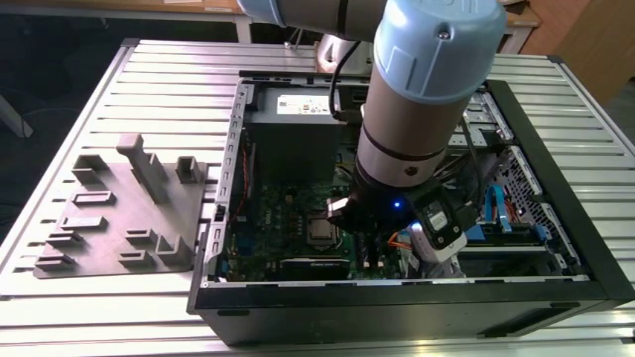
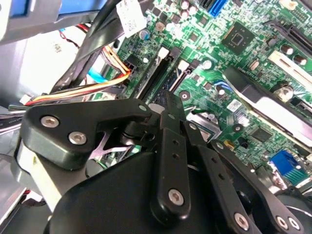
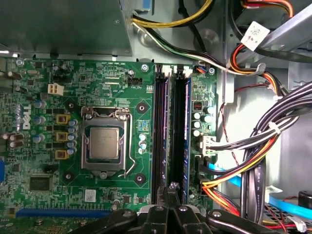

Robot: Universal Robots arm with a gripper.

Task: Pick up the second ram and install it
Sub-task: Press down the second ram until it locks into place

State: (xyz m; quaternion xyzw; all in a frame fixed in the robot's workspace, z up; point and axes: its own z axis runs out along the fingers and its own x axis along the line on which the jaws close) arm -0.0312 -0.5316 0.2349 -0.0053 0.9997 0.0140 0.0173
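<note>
Pincer (image 3: 171,192) closed, pressing ram (image 3: 171,141) edge-on into slot beside CPU (image 3: 104,144). Ram: light, stiff, fragile; hold by edges.

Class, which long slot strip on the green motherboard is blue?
The blue slot strip near the processor socket, lying crosswise to the two black slot strips; it alone is blue.

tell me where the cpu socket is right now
In the first wrist view the cpu socket sits mid-motherboard, beside the long memory slots, apart from the gripper.
</note>
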